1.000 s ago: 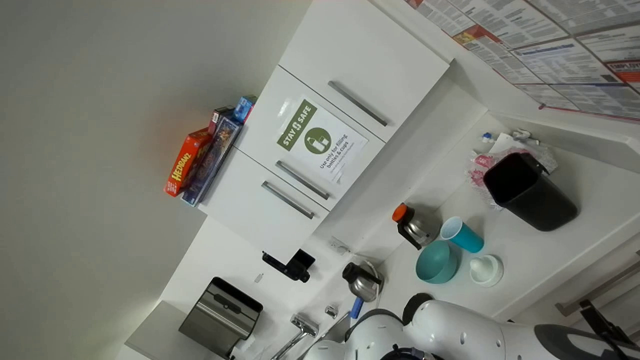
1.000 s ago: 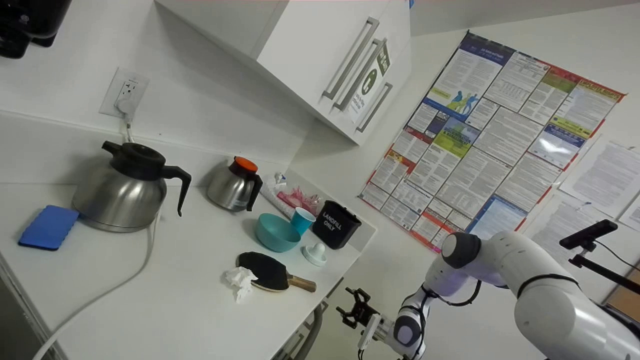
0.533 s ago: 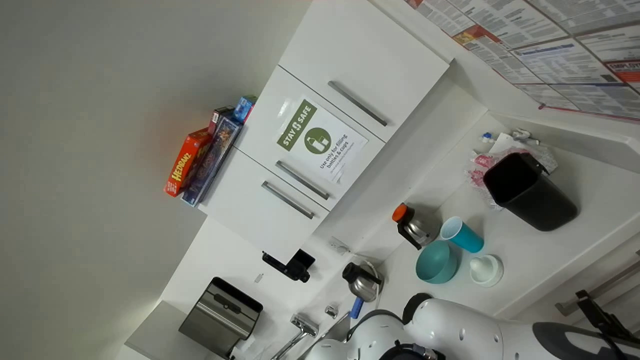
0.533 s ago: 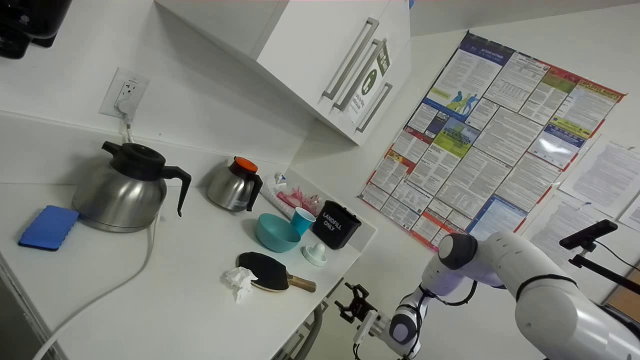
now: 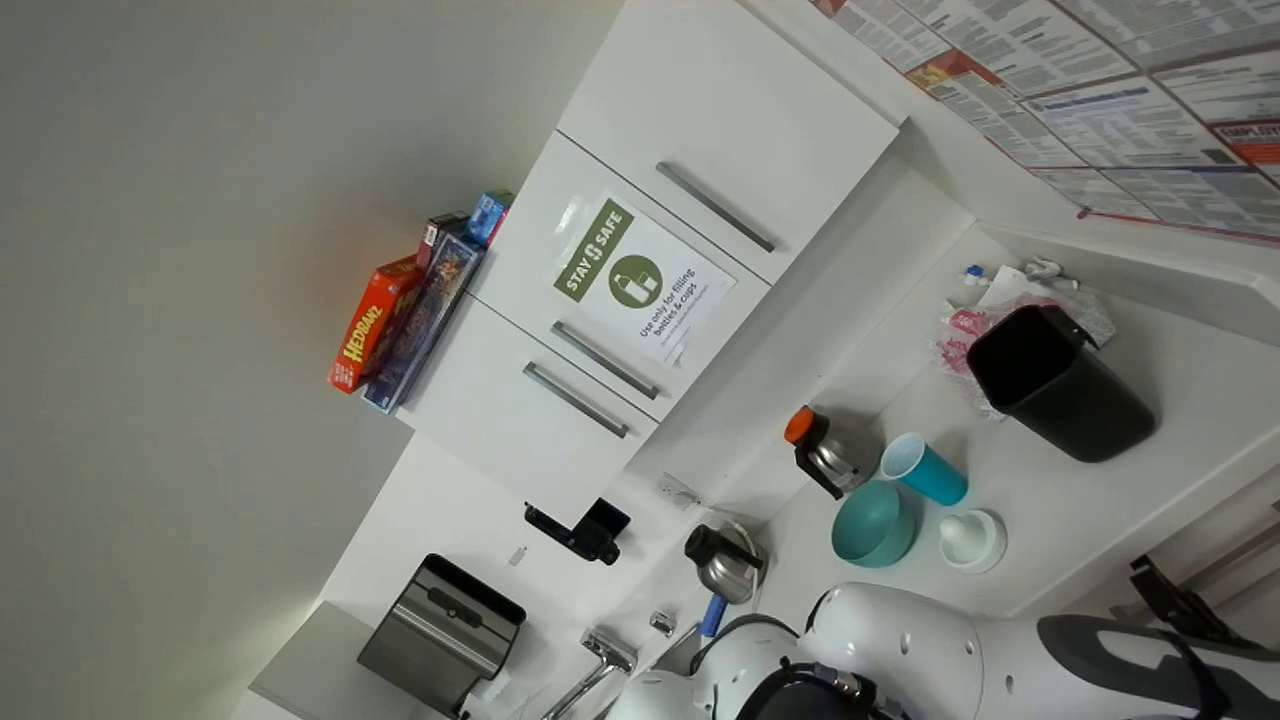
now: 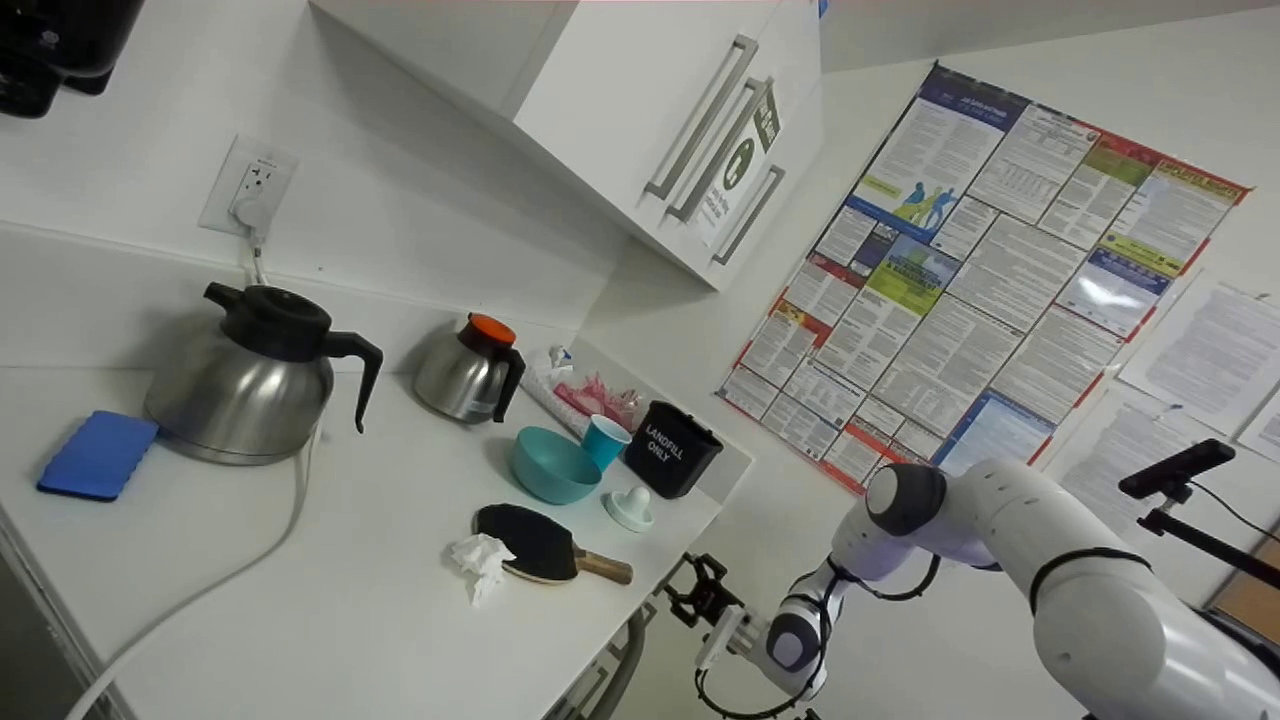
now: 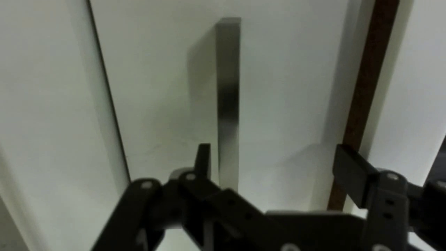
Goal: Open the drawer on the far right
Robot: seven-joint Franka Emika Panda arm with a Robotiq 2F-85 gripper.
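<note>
In the wrist view a white drawer front [image 7: 156,87] fills the middle, with a straight grey bar handle [image 7: 228,87]. My black gripper [image 7: 277,160] is open and empty. Its left finger appears just left of the handle and its right finger lies over the brown strip at the right, so the handle lies between them in the picture. Contact cannot be told. In an exterior view the gripper [image 5: 1180,600] is in front of the drawer handle [image 5: 1235,553] and covers part of it. In an exterior view the gripper [image 6: 692,590] is beside the counter's edge.
The white counter [image 6: 350,600] stands above the drawers. On it are a black bin [image 5: 1075,400], teal bowl [image 6: 555,470], blue cup [image 5: 930,475], white juicer-like piece [image 5: 970,542], paddle [image 6: 525,540] and steel jugs [image 6: 245,400]. White cabinets [image 5: 730,100] hang above.
My gripper has moved closer to the drawer and the counter's edge, slightly upward in both exterior views. It now covers part of the handle. The objects on the counter have not moved.
</note>
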